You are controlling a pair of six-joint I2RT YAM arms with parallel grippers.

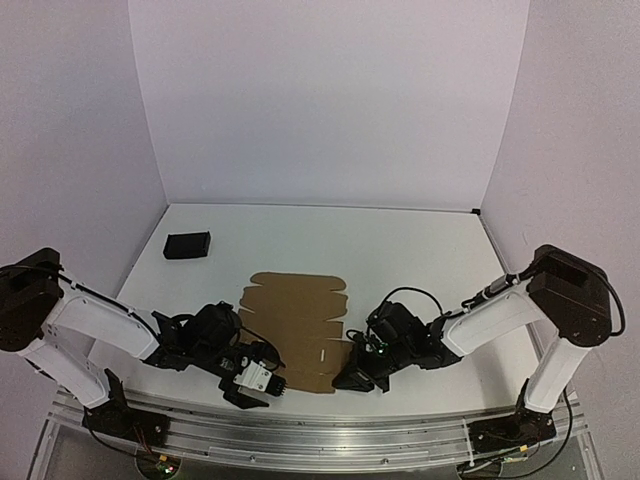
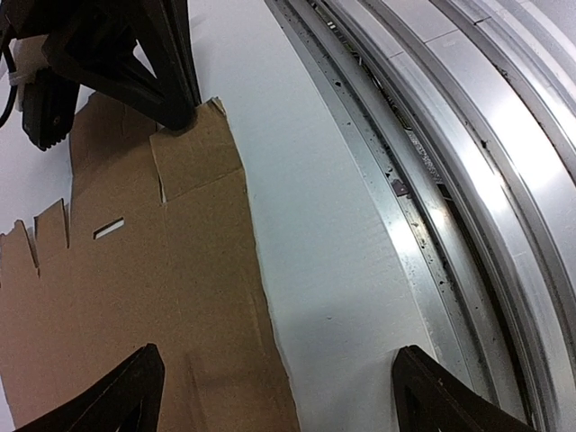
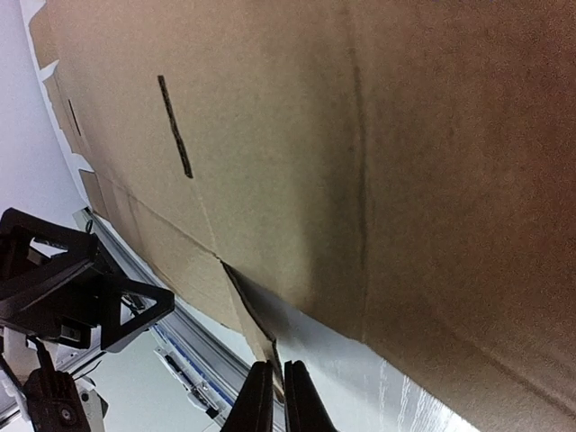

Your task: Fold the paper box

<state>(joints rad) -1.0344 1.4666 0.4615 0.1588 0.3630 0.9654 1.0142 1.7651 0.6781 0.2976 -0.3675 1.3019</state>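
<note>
Both arms reach low and inward over the white table, elbows bent and wrists tilted about halfway down. The right pincer has its fingers pressed together, clamped on the near corner flap of the paper box, a flat brown die-cut sheet spreading away beyond its tips. The left pincer hovers with its fingers spread wide. One fingertip is over the sheet's other near corner, and the other is over bare table beside the metal rail. A black block lies well beyond it. How much flap sits inside the right grip is hard to make out, since the wrist view cuts off the fingers.
</note>
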